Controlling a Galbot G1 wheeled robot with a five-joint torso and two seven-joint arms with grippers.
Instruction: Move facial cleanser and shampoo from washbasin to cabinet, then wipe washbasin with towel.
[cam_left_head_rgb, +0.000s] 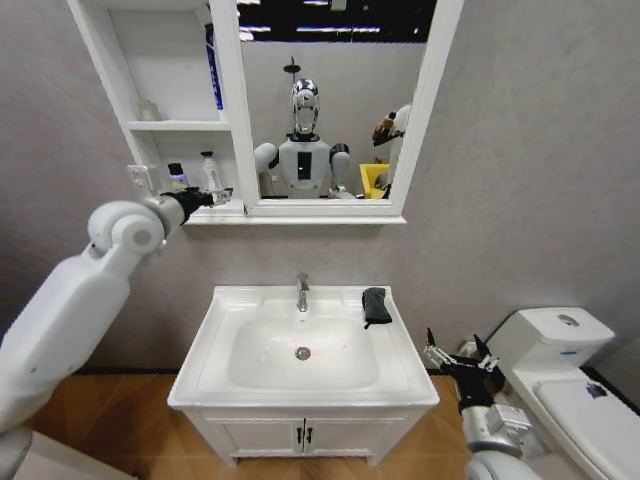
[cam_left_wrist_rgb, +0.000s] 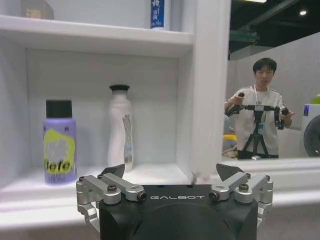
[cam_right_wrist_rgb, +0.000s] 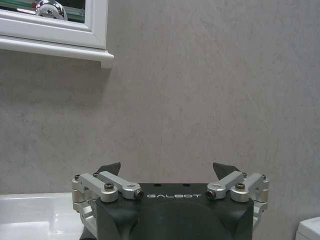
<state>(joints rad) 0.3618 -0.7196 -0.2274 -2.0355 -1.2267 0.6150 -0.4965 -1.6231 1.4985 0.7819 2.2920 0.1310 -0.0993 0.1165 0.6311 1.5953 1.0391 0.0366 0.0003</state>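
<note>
The left hand is raised to the cabinet, just in front of its lower shelf, with its fingers spread apart and nothing between them. On that shelf stand two bottles: a purple bottle with a black cap and, beside it toward the mirror, a slim white bottle with a dark cap. Both are upright and apart from each other, and the hand touches neither. A blue bottle stands on the shelf above, against the mirror frame.

Below the cabinet is the washbasin, its tap at the back and the drain in the middle of the bowl. The towel lies folded on the washbasin's flat rim, to the right of the tap, near the back edge.

The right hand is held low, just off the washbasin's right side, between it and the toilet. Its fingers are also spread wide and hold nothing.
</note>
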